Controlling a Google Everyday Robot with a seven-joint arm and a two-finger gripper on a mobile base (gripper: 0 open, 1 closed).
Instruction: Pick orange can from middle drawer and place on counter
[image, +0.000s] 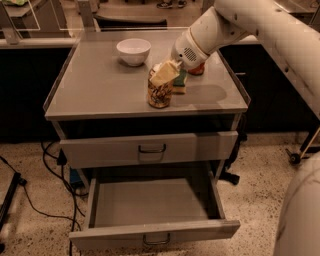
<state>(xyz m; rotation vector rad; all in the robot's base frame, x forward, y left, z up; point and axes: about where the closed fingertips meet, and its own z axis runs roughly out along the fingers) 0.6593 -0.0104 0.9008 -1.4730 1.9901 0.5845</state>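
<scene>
The orange can (160, 93) stands upright on the counter (100, 85), near its front edge and a little right of the middle. My gripper (165, 74) is at the can's top, coming down from the white arm at the upper right, and it hides the can's silver top. The middle drawer (150, 205) is pulled out below and nothing shows inside it.
A white bowl (133, 51) sits at the back of the counter. A red can (197, 70) and a small green object (180, 80) lie just behind my gripper, partly hidden. The drawer above (150, 149) is closed. Cables (45, 165) trail on the floor at the left.
</scene>
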